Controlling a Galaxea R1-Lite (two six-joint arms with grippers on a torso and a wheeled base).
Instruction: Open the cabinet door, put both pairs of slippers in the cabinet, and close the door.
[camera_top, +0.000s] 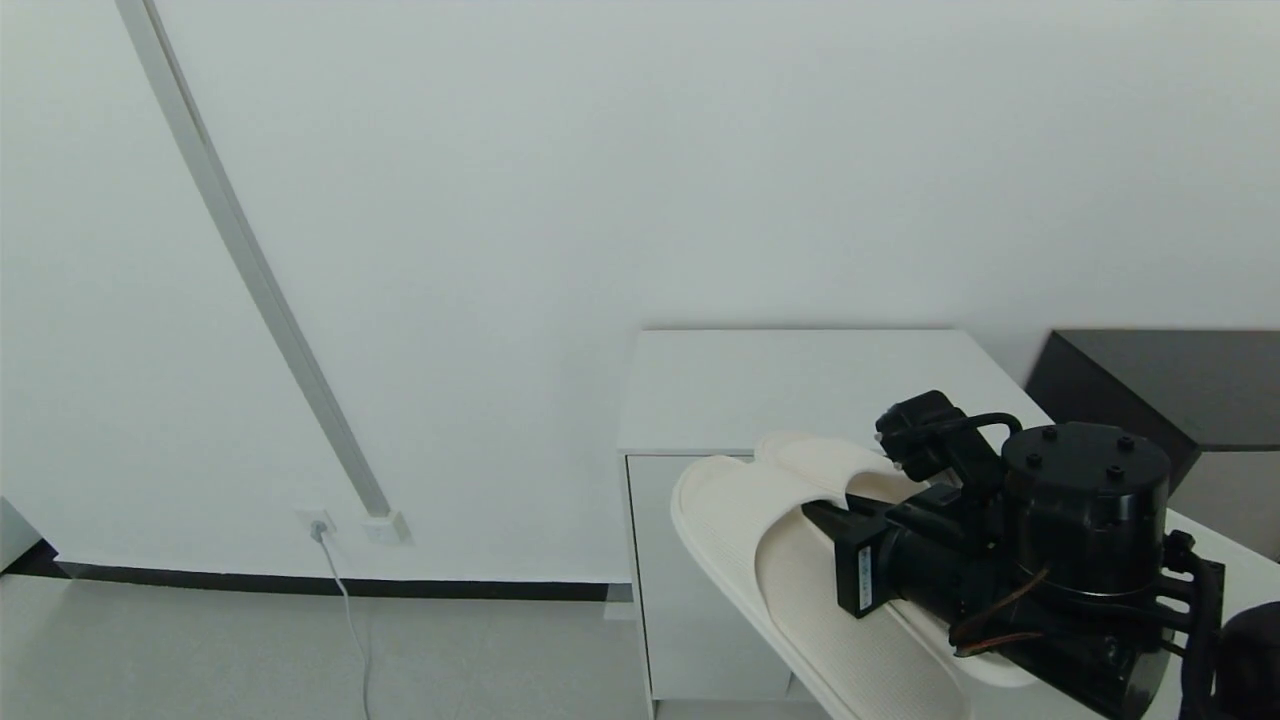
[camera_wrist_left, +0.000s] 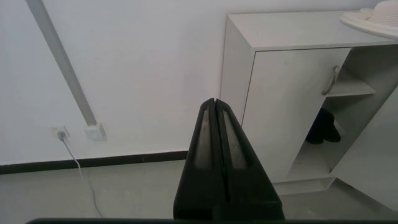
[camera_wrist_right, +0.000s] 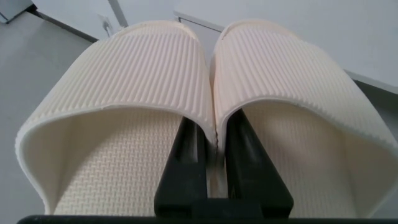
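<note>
The right pincer (camera_wrist_right: 214, 134) is clamped on the touching inner walls of a cream slipper pair (camera_wrist_right: 149, 81), held up near the white cabinet's (camera_top: 800, 385) top front edge. That thin pinch looks risky to me: one slipper could slide free, or the wide soles could clip the shelf (camera_wrist_left: 351, 87) going in. The left pincer (camera_wrist_left: 215, 118) is pressed together, empty. Around it are a grey floor (camera_top: 200, 650), a white wall (camera_top: 600, 150) and a wall socket (camera_top: 318, 522).

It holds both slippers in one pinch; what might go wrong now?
The right gripper pinches the slippers only by their touching inner walls, so one might slide free. They jut out wide near the top of the cabinet, so they might bump the shelf going in.
</note>
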